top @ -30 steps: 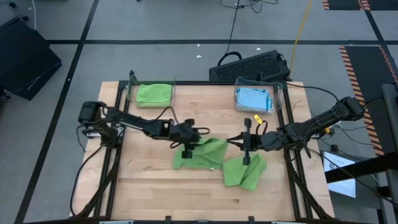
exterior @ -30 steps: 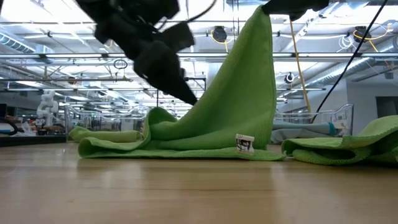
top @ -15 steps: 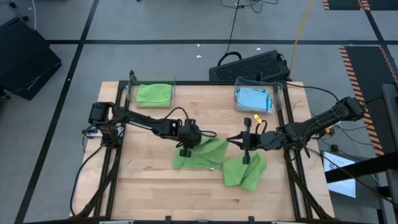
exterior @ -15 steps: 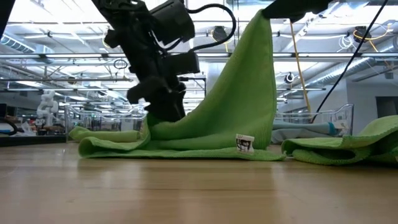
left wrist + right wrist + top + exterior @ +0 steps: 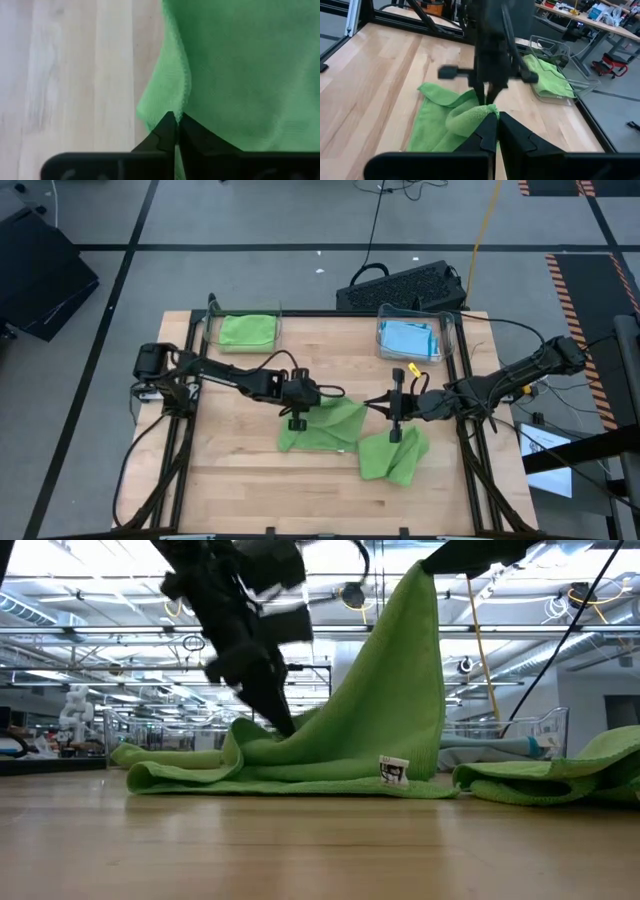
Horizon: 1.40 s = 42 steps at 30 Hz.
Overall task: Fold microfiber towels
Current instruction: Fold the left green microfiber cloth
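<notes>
A lime green towel (image 5: 325, 428) lies mid-table. One corner is raised high, and its lower part and white tag (image 5: 393, 770) lie on the wood. My right gripper (image 5: 393, 408) is shut on that raised corner, at the top of the low view (image 5: 428, 562). My left gripper (image 5: 297, 410) points down at the towel's left part (image 5: 283, 723) and is shut on a raised fold there. A second green towel (image 5: 392, 457) lies folded on the table to the right (image 5: 560, 780). My left gripper pinches the towel's edge fold (image 5: 167, 102) between its two shut fingers, from above, pointing down. A sliver of green shows between the fingers. The fold stands a little above the table, and the cloth around it lies on the wood. My right gripper pinches the towel's bunched corner (image 5: 481, 114) between its two fingers, coming from the table's right and slanting down. The corner is lifted well clear of the table. The cloth hangs from it in a slanting sheet down to its lower edge (image 5: 290, 785) on the table.
A clear bin (image 5: 212, 330) with a green towel stands at the far left, and a clear bin (image 5: 447, 340) with light blue towels at the far right. Bare wood lies along the near edge (image 5: 250, 490). A black keyboard (image 5: 405, 285) sits beyond the table.
My left gripper has come down from a slanting pose above the towel to its left fold and has turned more upright. The fold beside it has shifted a little. My right gripper has kept the raised corner still.
</notes>
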Available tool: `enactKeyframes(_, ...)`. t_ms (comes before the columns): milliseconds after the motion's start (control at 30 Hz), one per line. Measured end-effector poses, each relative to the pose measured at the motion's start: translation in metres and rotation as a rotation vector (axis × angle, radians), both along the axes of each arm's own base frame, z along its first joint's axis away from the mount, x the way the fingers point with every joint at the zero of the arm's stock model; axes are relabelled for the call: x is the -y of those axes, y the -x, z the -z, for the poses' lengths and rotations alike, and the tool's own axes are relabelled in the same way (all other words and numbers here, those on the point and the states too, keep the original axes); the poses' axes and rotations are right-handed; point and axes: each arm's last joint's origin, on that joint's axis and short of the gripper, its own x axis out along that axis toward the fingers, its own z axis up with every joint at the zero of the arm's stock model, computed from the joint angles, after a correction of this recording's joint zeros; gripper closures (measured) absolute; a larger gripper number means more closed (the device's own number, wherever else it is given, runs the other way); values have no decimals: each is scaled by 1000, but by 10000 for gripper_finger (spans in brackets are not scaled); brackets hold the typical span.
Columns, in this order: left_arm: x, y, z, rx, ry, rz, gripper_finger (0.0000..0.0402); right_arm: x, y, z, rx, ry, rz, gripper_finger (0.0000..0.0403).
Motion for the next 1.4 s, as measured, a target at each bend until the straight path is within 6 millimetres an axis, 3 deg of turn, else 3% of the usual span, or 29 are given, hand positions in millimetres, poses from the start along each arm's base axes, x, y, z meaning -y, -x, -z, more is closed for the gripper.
enactKeyframes(200, 18, 17, -39, 95, 5, -57, 396, 3, 0, 4, -2, -24, 22, 397)
enactKeyframes(400, 51, 49, -73, 134, -22, -65, 391, -2, 1, 3, 15, -75, 18, 397)
enactKeyframes(567, 89, 69, -94, 241, 24, -45, 394, -15, 2, -4, 93, -131, -44, 397)
enactKeyframes(767, 142, 78, -137, 385, -7, 4, 397, -43, 7, -22, 235, -171, -218, 397)
enactKeyframes(900, 158, 82, -160, 400, -87, -10, 396, -55, 10, -39, 265, -118, -180, 397)
enactKeyframes(1033, 154, 82, -181, 383, -140, -34, 397, -61, 10, -58, 230, -30, -109, 397)
enactKeyframes(1167, 136, 77, -204, 374, -212, -28, 398, -54, 6, -83, 151, 74, -62, 397)
enactKeyframes(1267, 110, 76, -225, 343, -312, -43, 398, -36, 6, -110, 102, 130, -12, 397)
enactKeyframes(1400, 60, 77, -263, 337, -398, -128, 399, -2, 10, -145, 82, 129, -6, 397)
